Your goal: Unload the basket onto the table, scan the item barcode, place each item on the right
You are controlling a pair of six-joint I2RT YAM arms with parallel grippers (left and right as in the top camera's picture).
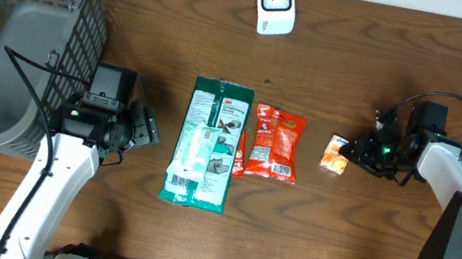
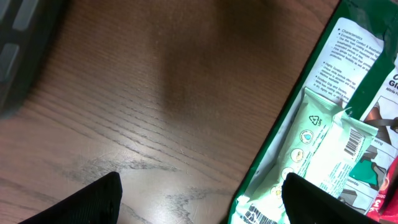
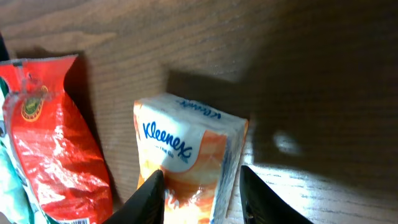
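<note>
A small orange and white Kleenex tissue pack (image 3: 186,146) lies on the wooden table right of centre (image 1: 335,154). My right gripper (image 3: 202,183) is part open at its near end, not gripping it. Its barcode does not show. A white scanner (image 1: 275,3) stands at the table's far edge. My left gripper (image 2: 202,190) hangs open over bare wood, just left of a green 3M package (image 2: 323,81). Nothing is between its fingers. In the overhead view the left gripper (image 1: 149,125) sits left of that package (image 1: 210,145).
A red snack packet (image 1: 276,143) lies between the green package and the tissue pack. A pale green wipes pack (image 1: 192,156) rests on top of the green package. A tall grey mesh basket (image 1: 13,27) fills the far left corner.
</note>
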